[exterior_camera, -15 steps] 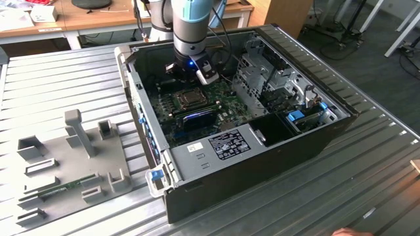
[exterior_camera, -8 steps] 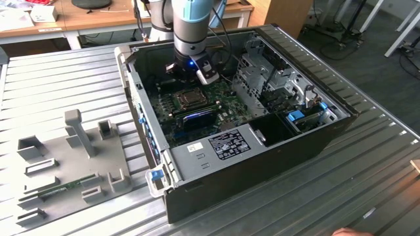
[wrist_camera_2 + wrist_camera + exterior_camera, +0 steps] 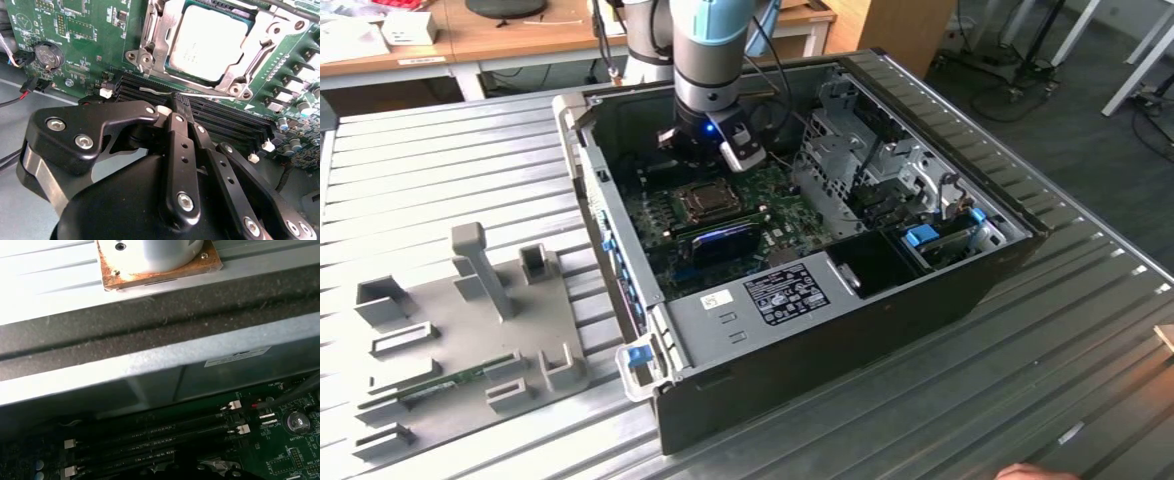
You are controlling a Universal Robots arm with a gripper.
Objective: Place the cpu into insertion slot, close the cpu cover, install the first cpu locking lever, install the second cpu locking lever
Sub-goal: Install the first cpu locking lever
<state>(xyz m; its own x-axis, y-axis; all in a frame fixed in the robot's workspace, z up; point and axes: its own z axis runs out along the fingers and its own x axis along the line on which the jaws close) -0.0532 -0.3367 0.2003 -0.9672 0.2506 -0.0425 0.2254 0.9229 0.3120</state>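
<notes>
On the exterior view's left, a grey fixture tray (image 3: 467, 330) sits on the ribbed metal table (image 3: 440, 180), with a green memory stick (image 3: 454, 380) lying in one of its near slots. To its right stands the open computer case (image 3: 854, 350). On the grey panel at the case's near side are a small white label (image 3: 718, 300) and a black label (image 3: 787, 295) with white print too fine to read.

The arm (image 3: 707, 60) comes down into the far part of the case, over the green board (image 3: 774, 200). The insertion slot (image 3: 707, 200) lies just near of it.

In the second wrist view the cpu (image 3: 210, 42) lies flat in the slot, its silvery face carrying faint print that cannot be made out. The cpu cover (image 3: 220, 82) lies down around it as a silver frame. The gripper (image 3: 171, 102) has its fingers drawn together with nothing visibly between them. Its tip is over the black memory strips (image 3: 225, 120), beside a thin silver lever rod (image 3: 157, 91) along the slot's edge; I cannot tell whether they touch. A coin battery (image 3: 46, 55) sits on the board, well apart from the slot.

In the first wrist view a pale label (image 3: 237, 356) is stuck on the case wall, its print unreadable.

Further right in the exterior view is the grey drive cage (image 3: 854, 150), and at the near right edge a person's fingertip (image 3: 1027, 470).
</notes>
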